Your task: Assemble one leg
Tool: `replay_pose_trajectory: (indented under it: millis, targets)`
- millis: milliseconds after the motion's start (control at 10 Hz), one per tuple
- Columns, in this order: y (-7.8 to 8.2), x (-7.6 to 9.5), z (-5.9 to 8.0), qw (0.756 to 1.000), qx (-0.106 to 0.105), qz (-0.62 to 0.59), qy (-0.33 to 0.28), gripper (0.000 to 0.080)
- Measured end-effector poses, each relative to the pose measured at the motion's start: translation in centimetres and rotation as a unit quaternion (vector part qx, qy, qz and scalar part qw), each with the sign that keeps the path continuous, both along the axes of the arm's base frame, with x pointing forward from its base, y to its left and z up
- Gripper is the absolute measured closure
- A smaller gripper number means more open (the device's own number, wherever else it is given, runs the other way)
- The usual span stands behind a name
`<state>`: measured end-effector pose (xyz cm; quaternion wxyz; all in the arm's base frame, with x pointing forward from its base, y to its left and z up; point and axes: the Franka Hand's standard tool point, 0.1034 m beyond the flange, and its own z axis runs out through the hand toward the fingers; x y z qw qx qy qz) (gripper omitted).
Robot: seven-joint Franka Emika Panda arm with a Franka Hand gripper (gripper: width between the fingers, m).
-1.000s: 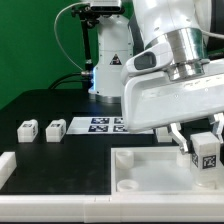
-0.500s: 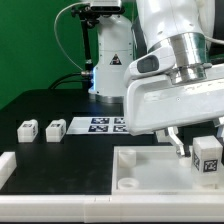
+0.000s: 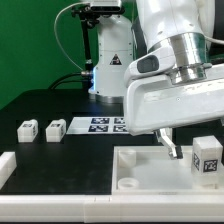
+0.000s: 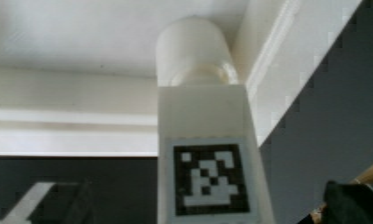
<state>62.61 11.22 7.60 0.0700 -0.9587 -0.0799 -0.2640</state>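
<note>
The leg (image 3: 207, 160), a small white block with a tag facing front, stands upright at the corner of the large white tray-like piece (image 3: 150, 172) on the exterior view's right. My gripper (image 3: 198, 148) is open around it, one finger (image 3: 174, 150) showing clear of the leg's side. In the wrist view the leg (image 4: 209, 120) fills the middle with its tag toward the camera. My gripper (image 4: 201, 205) straddles it, with the dark fingertips (image 4: 357, 196) spread wide and not touching it. The tray's white wall (image 4: 76, 100) lies behind.
More legs alike lie on the black table at the exterior view's left (image 3: 27, 127) (image 3: 54, 128). The marker board (image 3: 105, 124) lies behind the tray. A white block (image 3: 5, 165) sits at the left edge. A robot base stands at the back.
My fingers, closed on the leg a second ago, have spread apart and let it go. The leg stays standing at the tray's corner.
</note>
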Motion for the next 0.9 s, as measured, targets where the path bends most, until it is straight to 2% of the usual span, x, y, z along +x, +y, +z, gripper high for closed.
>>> replay_pose_trajectory:
  millis: [200,400,500,700,900]
  targets:
    - [-0.1,0.0,0.0,1.000,0.000,0.000,0.004,0.0151]
    - [-0.2,0.6,1.8,0.998,0.000,0.009,0.062,0.0151]
    - [-0.2,1.5,2.4,0.998,0.004,0.007,0.070,0.0151]
    - [-0.1,1.3,2.0,0.992,0.010,0.004,0.125,0.0151]
    - [-0.1,1.3,2.0,0.992,0.010,0.004,0.125,0.0151]
